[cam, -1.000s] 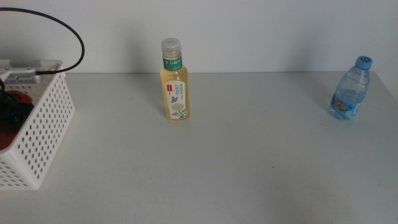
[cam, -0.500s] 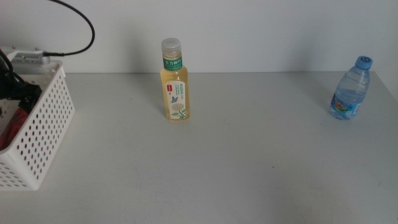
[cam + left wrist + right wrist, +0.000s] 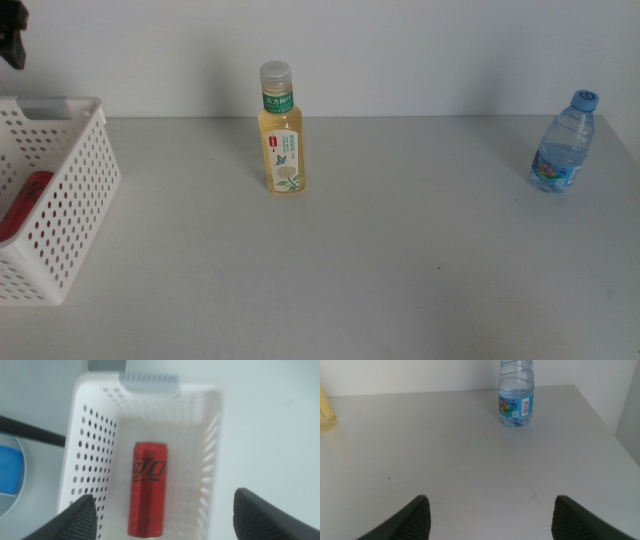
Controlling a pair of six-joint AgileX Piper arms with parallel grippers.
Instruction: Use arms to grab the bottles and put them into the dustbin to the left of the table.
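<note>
My left gripper (image 3: 160, 510) hangs above the dustbin (image 3: 90, 450), fingers spread wide and holding nothing. The red can (image 3: 148, 490) lies on its side on the dustbin's floor. Two bottles are left on the table (image 3: 400, 250), so as I judge it the step in hand is to go for one of them.

To do that well I would lift clear of the dustbin's perforated walls before swinging over, then come at the pale-yellow bottle (image 3: 281, 140) level and low on its body — it is tall and narrow, and a nudge near the white cap would likely tip it. It stands upright near the middle of the table's far side, green label facing the camera.

My right gripper (image 3: 490, 515) waits low over the table, fingers wide apart and empty, facing the small water bottle (image 3: 516, 395) — clear, blue-labelled, upright by the far right corner, well apart from the yellow one.
</note>
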